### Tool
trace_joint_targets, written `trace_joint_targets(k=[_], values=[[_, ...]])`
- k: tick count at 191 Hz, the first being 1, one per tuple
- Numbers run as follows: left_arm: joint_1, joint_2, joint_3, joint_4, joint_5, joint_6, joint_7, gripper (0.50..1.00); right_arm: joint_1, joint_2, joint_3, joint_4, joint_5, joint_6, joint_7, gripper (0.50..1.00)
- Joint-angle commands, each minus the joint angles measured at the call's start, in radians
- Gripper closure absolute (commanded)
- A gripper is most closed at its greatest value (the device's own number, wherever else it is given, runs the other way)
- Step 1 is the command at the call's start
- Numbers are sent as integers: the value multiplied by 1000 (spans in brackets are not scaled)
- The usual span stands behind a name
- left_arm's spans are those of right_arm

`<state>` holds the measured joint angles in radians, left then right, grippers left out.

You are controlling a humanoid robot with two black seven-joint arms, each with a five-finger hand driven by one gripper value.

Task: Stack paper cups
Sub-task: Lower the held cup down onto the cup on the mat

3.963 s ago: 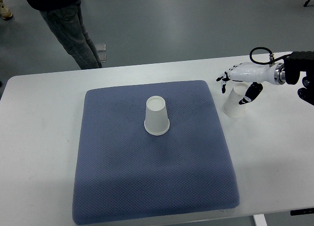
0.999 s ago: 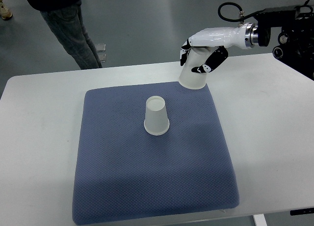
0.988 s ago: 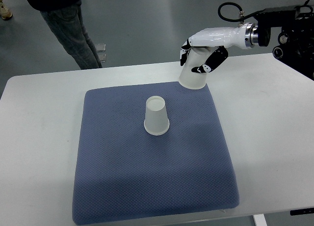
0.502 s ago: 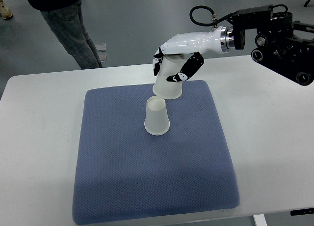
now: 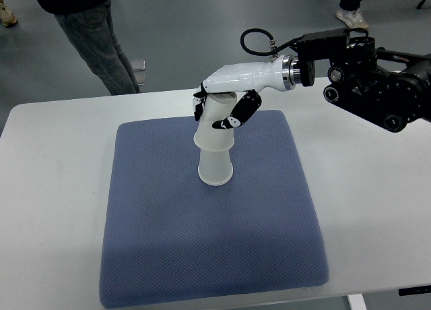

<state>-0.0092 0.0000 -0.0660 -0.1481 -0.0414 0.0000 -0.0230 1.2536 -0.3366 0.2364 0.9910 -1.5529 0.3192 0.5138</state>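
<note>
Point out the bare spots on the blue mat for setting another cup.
The blue mat is bare along its front and left of the lower cup. Its back middle is crowded: the right hand holds the upper cup there.

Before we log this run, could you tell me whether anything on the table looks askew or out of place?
Nothing stands out. The right hand holds an upside-down cup above the cup on the pad, only slightly tilted.
</note>
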Motion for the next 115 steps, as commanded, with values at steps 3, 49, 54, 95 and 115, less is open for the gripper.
trace_joint_targets(k=[3,49,54,95,115], values=[[0,0,0,-1,0,0,0,500,-3,-1,0,0,-1,-5,0,1000],[0,0,0,1,0,0,0,500,-11,1,0,-5,-3,-28,0,1000],[0,0,0,-1,0,0,0,500,-13,1,0,-5,-3,-32,0,1000],[0,0,0,-1,0,0,0,500,-26,4,-2,-6,-3,-51,2,1000],[0,0,0,-1,0,0,0,500,-31,5,-2,-6,-4,-54,2,1000]])
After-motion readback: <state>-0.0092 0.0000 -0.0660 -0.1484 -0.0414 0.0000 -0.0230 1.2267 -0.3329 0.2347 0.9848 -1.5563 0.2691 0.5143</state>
